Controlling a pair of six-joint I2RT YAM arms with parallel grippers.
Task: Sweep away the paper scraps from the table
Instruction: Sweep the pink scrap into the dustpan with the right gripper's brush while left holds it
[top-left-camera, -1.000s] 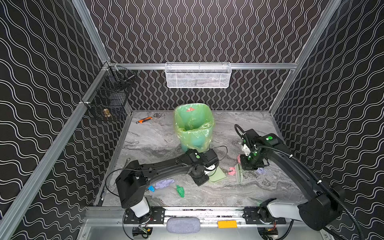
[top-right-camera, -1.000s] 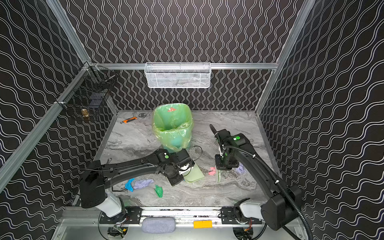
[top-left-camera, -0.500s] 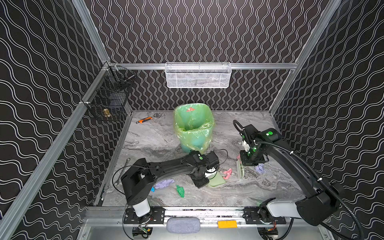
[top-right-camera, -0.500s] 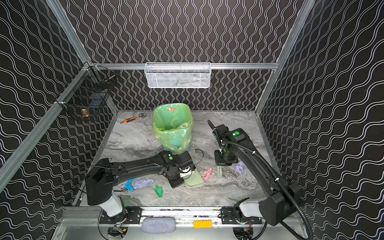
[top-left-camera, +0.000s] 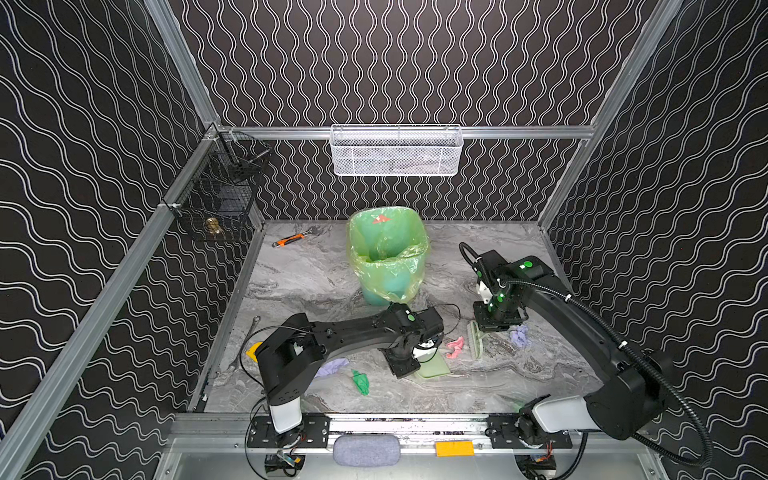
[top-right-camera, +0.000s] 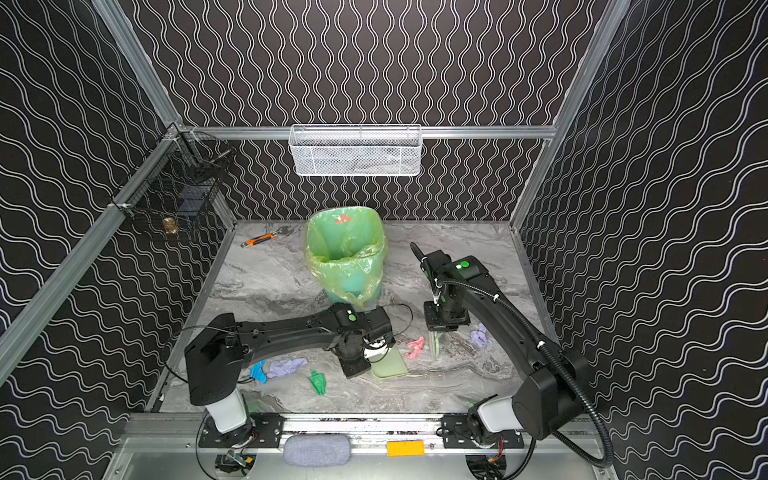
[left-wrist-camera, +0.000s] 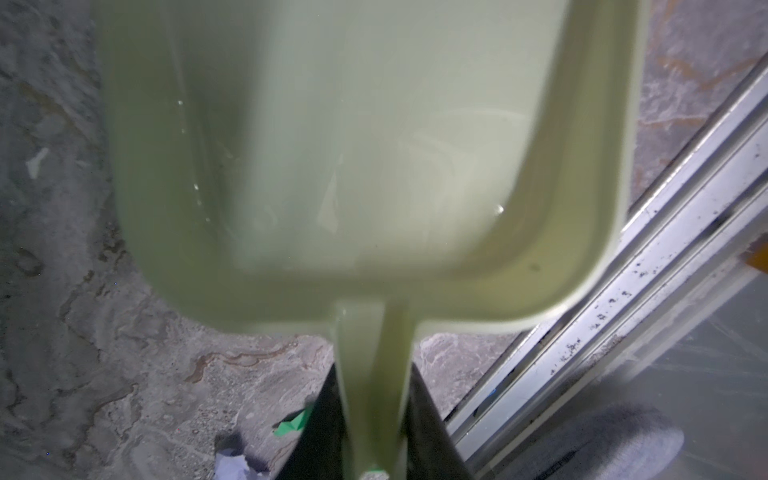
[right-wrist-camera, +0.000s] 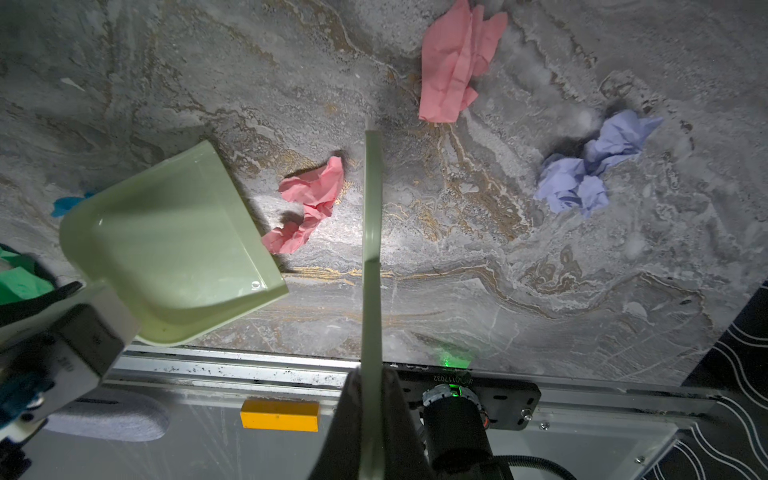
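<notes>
The pink scrap (right-wrist-camera: 309, 208) lies on the table (right-wrist-camera: 498, 291) just ahead of the right gripper (right-wrist-camera: 370, 388), which clenches the brush (right-wrist-camera: 372, 232). The left gripper (left-wrist-camera: 372, 415) grasps the dustpan (right-wrist-camera: 174, 249) by its handle. Best keep the pan's lip flat and drag the brush low toward it.

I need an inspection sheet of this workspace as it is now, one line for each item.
Surface: marbled grey table, scraps not yet swept.
Job's things: pink scrap between dustpan and brush; second pink scrap and lilac scrap beyond the brush; second lilac scrap, blue scrap, green scrap by the left arm.
Clutter: orange-handled wrench, yellow tape measure, steel spanner.
Grippers: left gripper shut on dustpan handle; right gripper shut on brush.
Cables: ribbed hose tied along right arm.
Surroundings: bin with green bag, white mesh basket, black wire basket.
</notes>
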